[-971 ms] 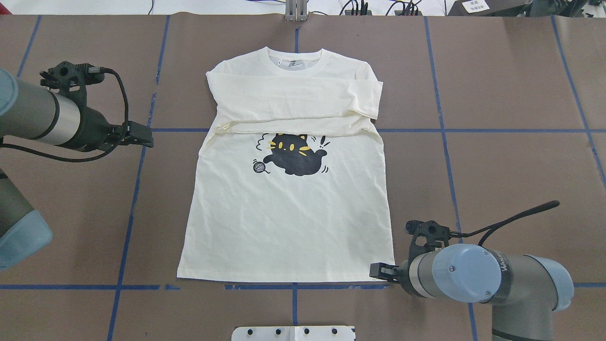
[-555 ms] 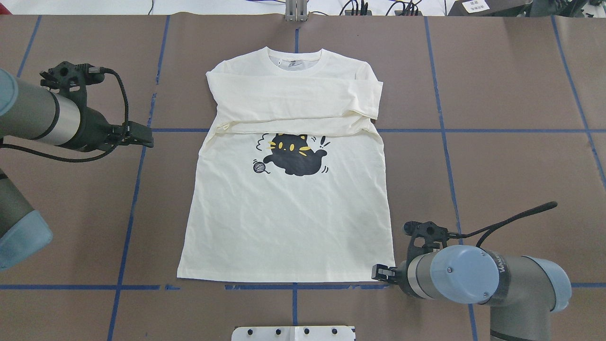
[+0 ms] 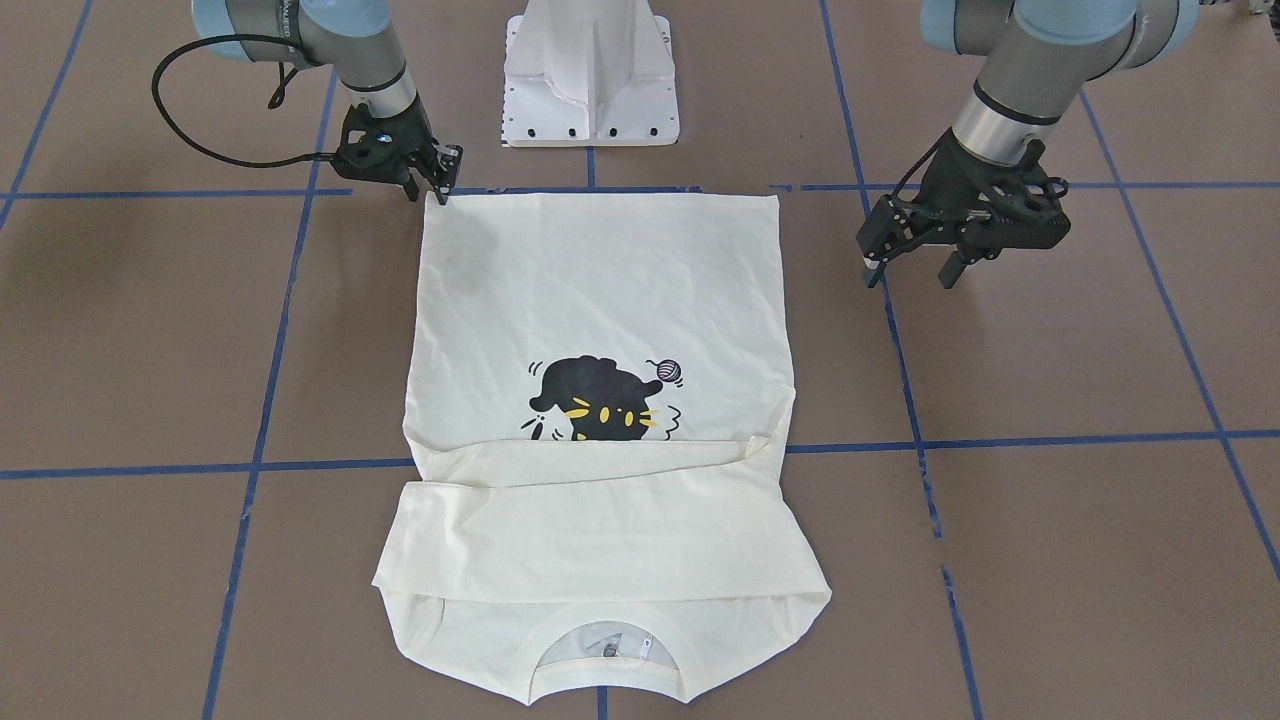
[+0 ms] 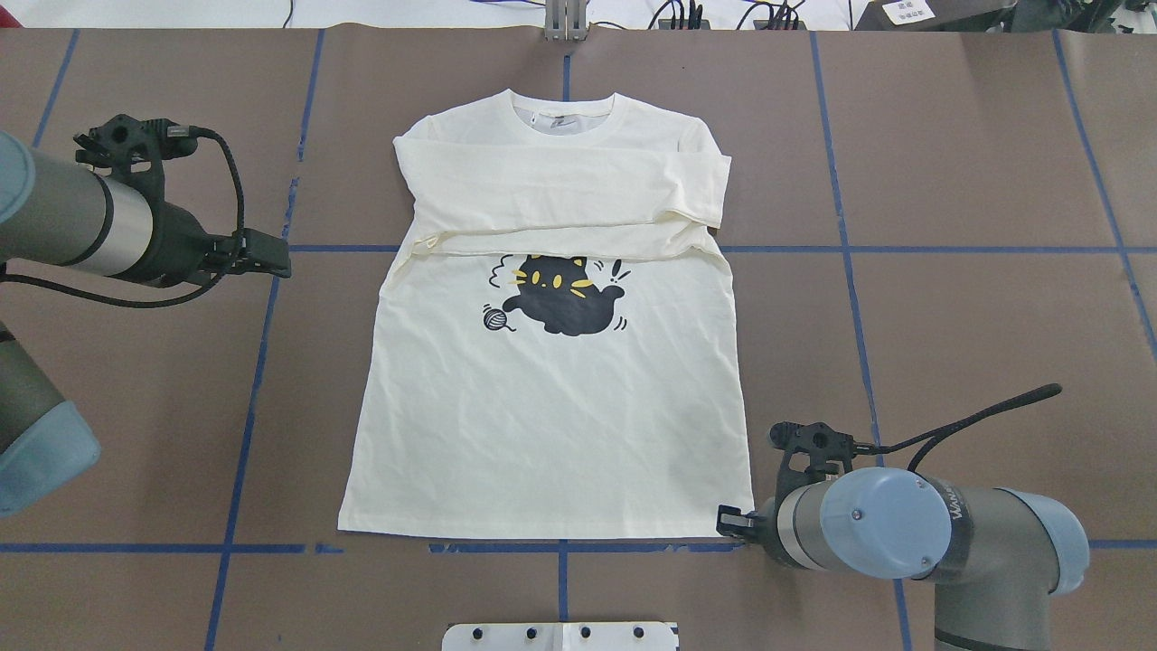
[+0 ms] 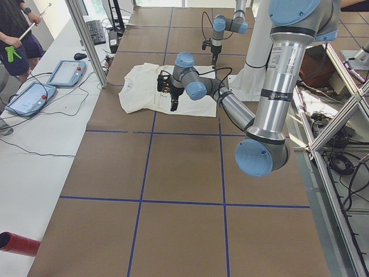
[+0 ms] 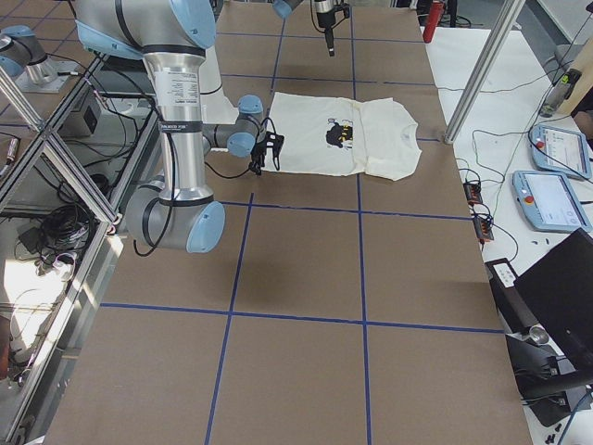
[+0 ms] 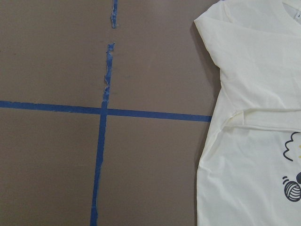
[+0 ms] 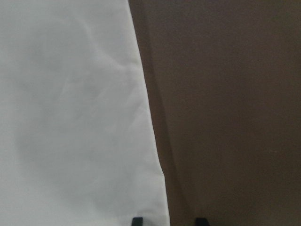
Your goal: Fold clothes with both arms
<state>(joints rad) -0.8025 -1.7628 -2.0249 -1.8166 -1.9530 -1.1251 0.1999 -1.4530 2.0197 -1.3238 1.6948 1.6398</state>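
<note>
The cream T-shirt [image 4: 551,407] lies flat on the brown table, black cat graphic [image 4: 560,294] up, both sleeves folded across the chest, collar at the far side. My right gripper [image 4: 726,523] is half-closed and low at the shirt's near right hem corner. In the right wrist view its fingertips [image 8: 136,220] stand either side of the hem edge of the shirt [image 8: 70,117]. My left gripper [image 3: 906,278] is open and empty above bare table, well off the shirt's left edge [image 7: 207,155]. The front view shows the right gripper [image 3: 430,190] at the corner.
The white pedestal base [image 3: 592,75] stands just behind the shirt's hem. Blue tape lines [image 4: 244,380] cross the brown table. A side bench with tablets [image 5: 63,72] and an operator [image 5: 17,29] lies beyond the table's far edge.
My right gripper has partly closed at the shirt's hem corner. The left arm and the shirt have barely moved.
</note>
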